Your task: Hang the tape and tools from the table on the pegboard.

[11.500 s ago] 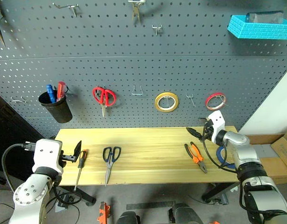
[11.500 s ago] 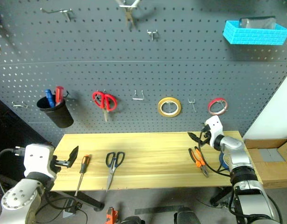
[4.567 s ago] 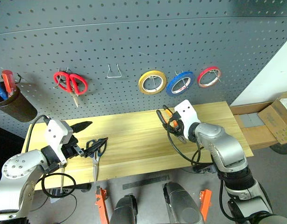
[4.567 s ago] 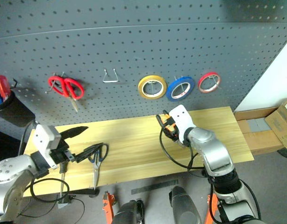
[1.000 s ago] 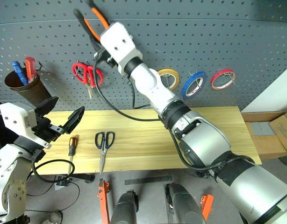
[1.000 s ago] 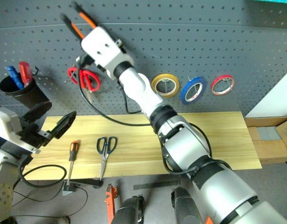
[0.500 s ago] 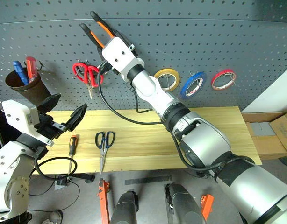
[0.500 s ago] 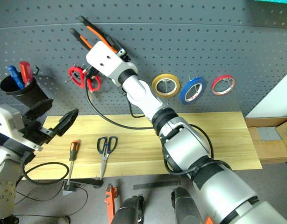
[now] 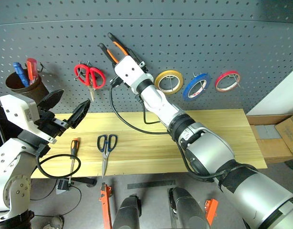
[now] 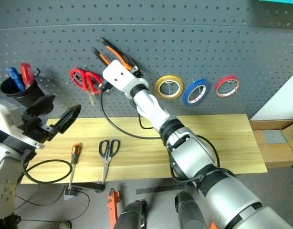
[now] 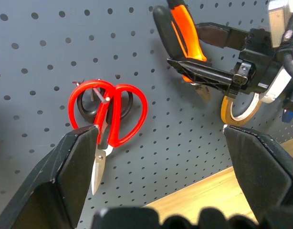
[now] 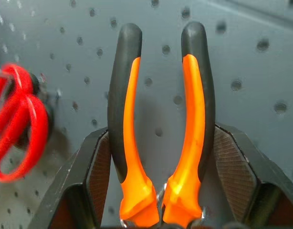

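Right claw (image 9: pixel 119 51) grips the pliers (image 12: pixel 161 124), handles up, at the pegboard (image 9: pixel 194 38); left claw (image 9: pixel 65 109) gapes empty. Risk: a missed hook drops them beside the red scissors (image 9: pixel 89 76).

Red-handled scissors (image 9: pixel 89 76): hanging blades-down from a hook on the wall panel. Yellow tape roll (image 9: pixel 168 81): on a hook. Red tape roll (image 9: pixel 227 81): on a hook, well to the right of the yellow one. Dark cup (image 9: pixel 23 86): mounted at far left, holding a blue-handled tool (image 9: pixel 18 72) and a red-handled tool (image 9: pixel 32 68). Cardboard box (image 9: pixel 288 139): at lower right edge.
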`<state>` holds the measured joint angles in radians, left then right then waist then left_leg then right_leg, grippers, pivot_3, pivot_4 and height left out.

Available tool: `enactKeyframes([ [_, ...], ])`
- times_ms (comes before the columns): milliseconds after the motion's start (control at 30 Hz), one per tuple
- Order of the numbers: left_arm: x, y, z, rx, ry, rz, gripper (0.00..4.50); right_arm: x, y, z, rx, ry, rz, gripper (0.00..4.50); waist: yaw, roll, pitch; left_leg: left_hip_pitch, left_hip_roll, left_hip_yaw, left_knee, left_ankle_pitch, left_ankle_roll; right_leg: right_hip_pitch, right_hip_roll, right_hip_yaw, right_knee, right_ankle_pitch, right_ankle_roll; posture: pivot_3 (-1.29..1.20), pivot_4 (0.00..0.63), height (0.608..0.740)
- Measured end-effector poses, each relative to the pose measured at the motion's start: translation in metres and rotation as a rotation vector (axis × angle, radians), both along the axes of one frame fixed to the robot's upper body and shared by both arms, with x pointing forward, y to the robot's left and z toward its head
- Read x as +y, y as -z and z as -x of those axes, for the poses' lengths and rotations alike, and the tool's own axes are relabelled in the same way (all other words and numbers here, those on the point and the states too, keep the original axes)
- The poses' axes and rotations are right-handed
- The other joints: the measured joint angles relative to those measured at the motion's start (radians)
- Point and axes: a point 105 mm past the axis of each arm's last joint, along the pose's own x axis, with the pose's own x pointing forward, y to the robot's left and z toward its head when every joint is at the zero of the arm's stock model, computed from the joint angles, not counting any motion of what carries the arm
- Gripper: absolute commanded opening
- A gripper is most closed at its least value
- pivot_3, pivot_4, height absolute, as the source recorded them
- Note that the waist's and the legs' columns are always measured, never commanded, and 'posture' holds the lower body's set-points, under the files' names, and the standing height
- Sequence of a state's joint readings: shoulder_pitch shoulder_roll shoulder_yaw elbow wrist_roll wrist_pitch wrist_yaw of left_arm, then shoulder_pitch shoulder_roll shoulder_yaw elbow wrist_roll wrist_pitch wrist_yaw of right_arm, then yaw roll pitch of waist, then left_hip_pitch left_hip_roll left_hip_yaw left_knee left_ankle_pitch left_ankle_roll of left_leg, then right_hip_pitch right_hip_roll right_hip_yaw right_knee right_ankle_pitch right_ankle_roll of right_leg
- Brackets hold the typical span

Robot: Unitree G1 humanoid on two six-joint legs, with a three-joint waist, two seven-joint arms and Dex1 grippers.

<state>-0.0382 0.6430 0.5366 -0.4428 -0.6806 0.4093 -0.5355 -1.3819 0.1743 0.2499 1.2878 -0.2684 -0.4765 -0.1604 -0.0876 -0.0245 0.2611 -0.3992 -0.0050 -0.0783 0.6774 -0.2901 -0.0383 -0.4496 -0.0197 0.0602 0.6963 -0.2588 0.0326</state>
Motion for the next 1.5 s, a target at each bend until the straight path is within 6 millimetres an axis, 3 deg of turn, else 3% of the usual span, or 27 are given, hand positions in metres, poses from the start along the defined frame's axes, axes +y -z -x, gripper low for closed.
enactKeyframes([
  [133,-0.001,-0.002,-0.001,-0.006,0.005,-0.003,4.50,-0.005,0.000,-0.005,0.046,0.013,-0.038,2.66,0.001,0.000,0.000,0.001,0.000,-0.002,0.000,0.000,0.000,0.002,0.000,-0.001,0.000,0.000,0.000,-0.02,0.239,0.740],
  [300,-0.002,-0.003,-0.001,-0.011,0.008,-0.005,4.50,-0.012,0.014,-0.011,0.141,0.015,-0.064,4.36,0.003,-0.001,0.000,0.008,0.000,-0.003,0.001,0.001,0.000,0.010,0.000,-0.004,0.000,0.002,-0.002,-0.04,0.233,0.740],
  [333,-0.002,-0.003,-0.001,-0.010,0.010,-0.005,4.50,-0.014,0.020,-0.013,0.169,0.022,-0.066,4.46,0.003,-0.001,0.000,0.008,-0.001,-0.003,0.001,0.003,-0.001,0.010,0.000,-0.005,0.000,0.003,-0.002,-0.04,0.233,0.740],
  [467,-0.004,-0.002,-0.003,-0.005,0.023,-0.007,4.50,-0.018,0.025,-0.016,0.234,0.027,-0.092,4.46,0.005,-0.002,-0.001,0.008,0.000,-0.007,0.001,0.009,-0.001,0.014,0.001,-0.014,-0.001,0.006,-0.005,-0.06,0.229,0.740],
  [600,-0.004,-0.001,-0.005,-0.004,0.026,-0.006,4.50,-0.033,0.066,-0.019,0.376,0.051,-0.097,4.46,0.002,-0.002,-0.001,0.007,0.000,-0.009,0.000,0.012,-0.002,0.013,0.002,-0.016,-0.001,0.007,-0.007,-0.06,0.228,0.740],
  [667,-0.004,-0.001,-0.006,-0.005,0.025,-0.009,4.50,-0.037,0.074,-0.015,0.400,0.037,-0.106,4.46,0.000,-0.002,-0.001,0.005,0.001,-0.009,0.000,0.012,-0.002,0.010,0.002,-0.016,0.000,0.007,-0.007,-0.07,0.228,0.740],
  [767,-0.005,-0.001,-0.007,-0.005,0.025,-0.009,4.50,-0.036,0.062,-0.001,0.377,-0.028,-0.123,4.46,-0.005,-0.002,-0.001,0.003,0.002,-0.009,-0.002,0.012,-0.002,0.007,0.002,-0.016,0.000,0.007,-0.008,-0.07,0.228,0.740],
  [867,-0.001,0.006,-0.007,0.018,-0.014,-0.015,4.50,-0.030,0.056,0.038,0.383,-0.195,-0.134,4.46,-0.004,-0.002,-0.001,0.002,0.004,-0.013,-0.006,0.012,-0.002,0.007,0.002,-0.018,-0.005,0.007,-0.008,-0.07,0.230,0.740],
  [933,0.003,0.016,-0.007,0.056,-0.058,-0.030,4.50,-0.024,0.064,0.065,0.452,-0.320,-0.093,4.46,-0.004,-0.002,-0.001,0.002,0.003,-0.014,-0.008,0.012,-0.002,0.007,0.001,-0.017,-0.009,0.007,-0.008,-0.07,0.230,0.740],
  [1000,0.011,0.038,-0.006,0.156,-0.130,-0.050,4.50,-0.027,0.068,0.084,0.517,-0.424,-0.036,4.46,-0.001,-0.002,-0.001,0.002,0.002,-0.015,-0.011,0.012,-0.002,0.009,0.000,-0.018,-0.015,0.008,-0.006,-0.07,0.230,0.740],
  [1167,0.019,0.096,0.005,0.418,-0.250,-0.096,4.50,-0.052,0.083,0.108,0.640,-0.545,0.109,4.46,0.003,-0.003,-0.002,0.001,0.001,-0.017,-0.011,0.012,-0.002,0.010,-0.001,-0.018,-0.016,0.009,-0.005,-0.11,0.241,0.740],
  [1367,0.001,0.143,0.008,0.617,-0.334,-0.071,4.50,-0.073,0.104,0.113,0.763,-0.554,0.203,4.46,0.000,-0.003,-0.001,0.003,0.001,-0.017,-0.011,0.013,-0.003,0.010,0.000,-0.019,-0.015,0.009,-0.005,-0.12,0.255,0.740],
  [1500,-0.015,0.151,0.003,0.656,-0.347,-0.034,4.50,-0.082,0.115,0.116,0.804,-0.537,0.239,4.46,0.001,-0.003,-0.001,0.003,0.001,-0.017,-0.011,0.013,-0.003,0.011,0.000,-0.019,-0.015,0.009,-0.005,-0.12,0.261,0.740],
])
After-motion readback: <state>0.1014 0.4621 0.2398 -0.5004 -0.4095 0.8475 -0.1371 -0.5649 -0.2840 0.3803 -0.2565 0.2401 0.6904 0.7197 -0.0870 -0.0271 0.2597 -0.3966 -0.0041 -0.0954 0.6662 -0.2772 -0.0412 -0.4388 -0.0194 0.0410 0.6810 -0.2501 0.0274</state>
